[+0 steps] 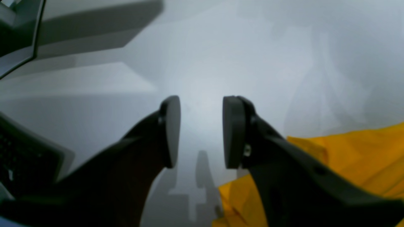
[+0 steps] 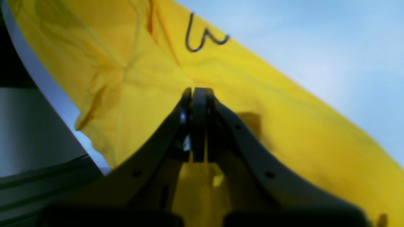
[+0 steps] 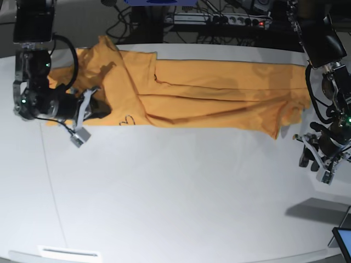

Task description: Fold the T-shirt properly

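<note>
The orange-yellow T-shirt point(image 3: 219, 93) lies as a long folded strip across the far half of the white table point(image 3: 175, 192). Its small dark heart mark point(image 3: 127, 119) shows near the strip's left end, and again in the right wrist view as heart mark point(image 2: 202, 37). My right gripper point(image 3: 104, 108) sits over that left end, shut point(image 2: 195, 91), pads pressed together with yellow cloth point(image 2: 126, 78) beneath them; no cloth shows between the tips. My left gripper point(image 3: 313, 160) hangs just off the shirt's right end, open point(image 1: 202, 132) and empty, with the shirt's edge point(image 1: 363, 157) beside its right finger.
Cables and a power strip point(image 3: 230, 19) run behind the table's far edge. A dark screen corner point(image 3: 343, 241) sticks in at the front right, beyond the table rim. A white label strip point(image 3: 68, 253) lies at the front left.
</note>
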### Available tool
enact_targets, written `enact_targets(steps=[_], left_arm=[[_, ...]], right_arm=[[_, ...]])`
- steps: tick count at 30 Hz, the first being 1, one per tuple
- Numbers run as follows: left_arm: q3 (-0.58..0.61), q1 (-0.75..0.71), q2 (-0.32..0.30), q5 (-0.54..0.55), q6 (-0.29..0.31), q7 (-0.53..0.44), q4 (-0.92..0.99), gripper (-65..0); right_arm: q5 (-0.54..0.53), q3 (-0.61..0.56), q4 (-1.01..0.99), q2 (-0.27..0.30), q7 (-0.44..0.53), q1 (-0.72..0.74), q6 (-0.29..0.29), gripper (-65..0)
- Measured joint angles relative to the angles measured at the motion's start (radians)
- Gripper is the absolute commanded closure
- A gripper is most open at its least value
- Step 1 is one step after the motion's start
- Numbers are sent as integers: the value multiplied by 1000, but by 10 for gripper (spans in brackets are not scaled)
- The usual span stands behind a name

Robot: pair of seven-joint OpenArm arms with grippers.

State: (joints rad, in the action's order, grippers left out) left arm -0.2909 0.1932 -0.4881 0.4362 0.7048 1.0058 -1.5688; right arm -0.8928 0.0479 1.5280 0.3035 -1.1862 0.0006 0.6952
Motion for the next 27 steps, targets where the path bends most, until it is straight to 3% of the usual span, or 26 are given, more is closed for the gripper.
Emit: enact_targets(steps=[19,27], left_arm=[[2,0,1,-2,0,0,0,-227],[1,0,0,2,0,0,0,-227]], right_arm=[[-6,-21,27,6,4,3,0,-1],[-10,-19,-40,92,16,58,0,-1]])
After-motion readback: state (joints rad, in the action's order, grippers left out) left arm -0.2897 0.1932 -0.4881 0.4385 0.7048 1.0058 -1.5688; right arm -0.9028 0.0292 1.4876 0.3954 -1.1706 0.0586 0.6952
